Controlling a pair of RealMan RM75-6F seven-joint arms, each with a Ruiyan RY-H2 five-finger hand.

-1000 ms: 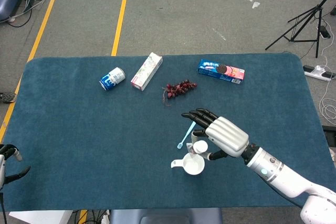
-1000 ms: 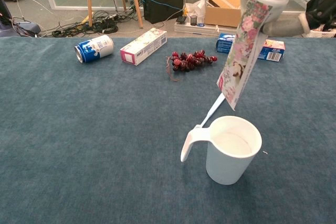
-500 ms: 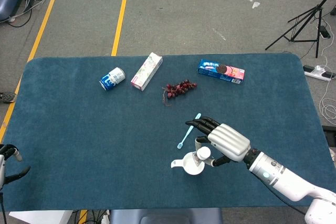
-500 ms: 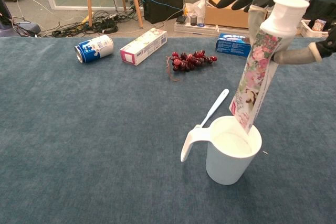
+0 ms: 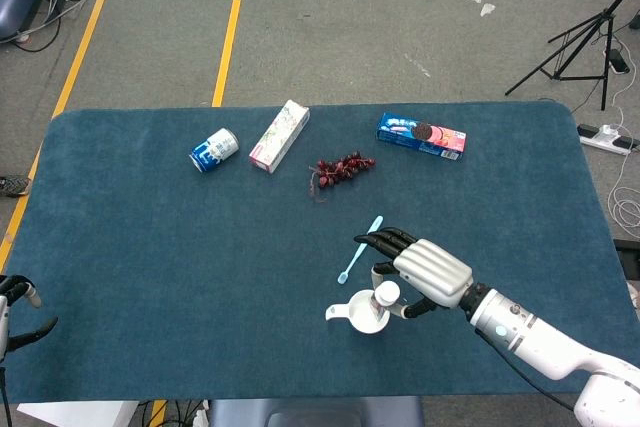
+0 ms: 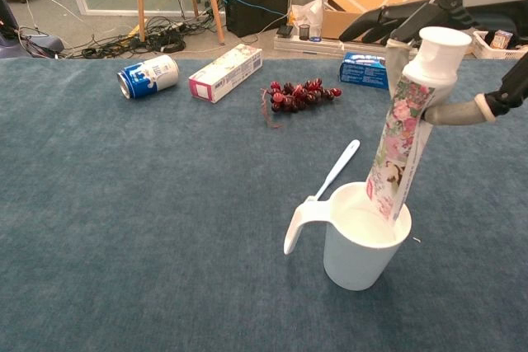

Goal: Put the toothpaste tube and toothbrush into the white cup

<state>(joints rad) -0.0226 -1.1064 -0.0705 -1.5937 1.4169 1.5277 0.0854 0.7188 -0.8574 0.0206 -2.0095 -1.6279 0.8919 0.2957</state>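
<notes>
The right hand [image 6: 437,26] is pinching the floral toothpaste tube [image 6: 403,133], its end entering the white plastic cup [image 6: 363,245]; the pale blue toothbrush [image 6: 334,172] is lying outside, waiting.

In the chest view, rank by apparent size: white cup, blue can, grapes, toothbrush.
1. white cup
2. grapes and blue can, too alike to rank
3. toothbrush, long but thin

The cup's nearness to the camera inflates it.
</notes>
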